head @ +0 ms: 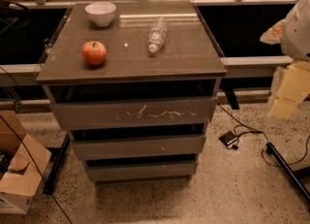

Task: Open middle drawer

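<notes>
The cabinet (131, 68) stands in the middle of the camera view with three grey-brown handleless drawers. The middle drawer (138, 146) has a plain flat front and sits pushed in. It lies below the drawer front with white squiggly scratches (133, 113) and above the narrower lowest drawer (140, 170). My gripper (289, 91) shows as a blurred white and yellowish shape at the right edge. It is well to the right of the cabinet, about level with its top, and touches nothing.
On the cabinet top are a red apple (94, 52), a white bowl (100, 13) and a lying water bottle (157, 34). A cardboard box (19, 174) sits at lower left. A black adapter (228, 138) with cables and a black stand leg (288, 169) lie on the floor at right.
</notes>
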`<state>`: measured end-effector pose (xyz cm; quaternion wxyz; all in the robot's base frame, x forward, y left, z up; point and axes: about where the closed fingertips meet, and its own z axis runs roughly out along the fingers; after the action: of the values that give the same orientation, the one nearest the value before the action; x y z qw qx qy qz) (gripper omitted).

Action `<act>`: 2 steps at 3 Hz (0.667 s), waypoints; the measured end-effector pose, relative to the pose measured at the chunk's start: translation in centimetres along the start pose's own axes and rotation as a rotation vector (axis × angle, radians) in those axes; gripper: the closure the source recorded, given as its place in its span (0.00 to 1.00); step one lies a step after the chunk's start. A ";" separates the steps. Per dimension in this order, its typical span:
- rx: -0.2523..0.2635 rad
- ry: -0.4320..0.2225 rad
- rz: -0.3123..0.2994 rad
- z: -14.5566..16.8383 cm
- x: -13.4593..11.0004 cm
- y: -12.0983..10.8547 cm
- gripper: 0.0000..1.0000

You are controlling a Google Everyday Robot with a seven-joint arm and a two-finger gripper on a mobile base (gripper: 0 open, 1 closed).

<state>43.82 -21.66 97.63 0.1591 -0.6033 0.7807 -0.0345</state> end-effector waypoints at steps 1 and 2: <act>0.000 0.000 0.000 0.0 0.0 0.0 0.00; -0.031 -0.048 -0.021 1.3 -0.7 0.2 0.00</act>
<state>44.16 -20.81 96.49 0.1682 -0.6143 0.7708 -0.0096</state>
